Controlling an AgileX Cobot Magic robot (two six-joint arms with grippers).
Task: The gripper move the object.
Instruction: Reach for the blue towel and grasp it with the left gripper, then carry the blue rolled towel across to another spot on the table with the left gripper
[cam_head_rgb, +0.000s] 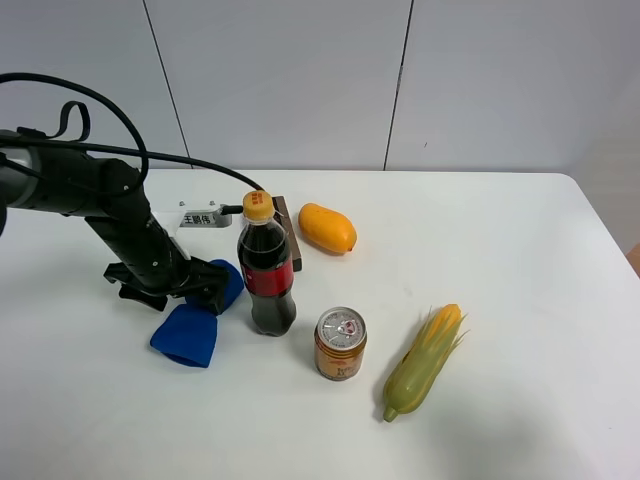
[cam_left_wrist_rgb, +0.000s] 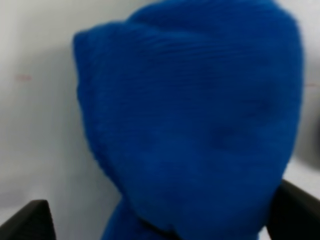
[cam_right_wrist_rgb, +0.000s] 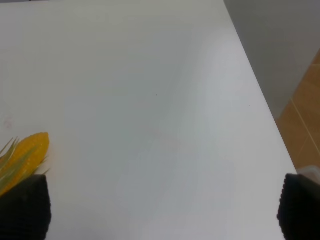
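Note:
The bright blue fabric object (cam_head_rgb: 187, 335) lies on the white table at the left, one lobe toward the front and the other lobe (cam_head_rgb: 230, 280) next to the cola bottle. My left gripper (cam_head_rgb: 205, 295) reaches down over its pinched middle. In the left wrist view the object (cam_left_wrist_rgb: 200, 115) fills the frame between the two black fingertips (cam_left_wrist_rgb: 27, 222), which stand wide apart; the left gripper (cam_left_wrist_rgb: 160, 220) is open around it. My right gripper (cam_right_wrist_rgb: 160, 210) is open and empty above bare table, and it is out of the exterior view.
A cola bottle (cam_head_rgb: 268, 275) stands right beside the object. A drink can (cam_head_rgb: 340, 343), a green-husked corn cob (cam_head_rgb: 423, 362) and an orange mango (cam_head_rgb: 327, 228) lie to the right. A brown block (cam_head_rgb: 288, 225) sits behind, and a white label plate (cam_head_rgb: 200, 217) is on my left arm. The corn's tip (cam_right_wrist_rgb: 22, 152) shows near the right gripper.

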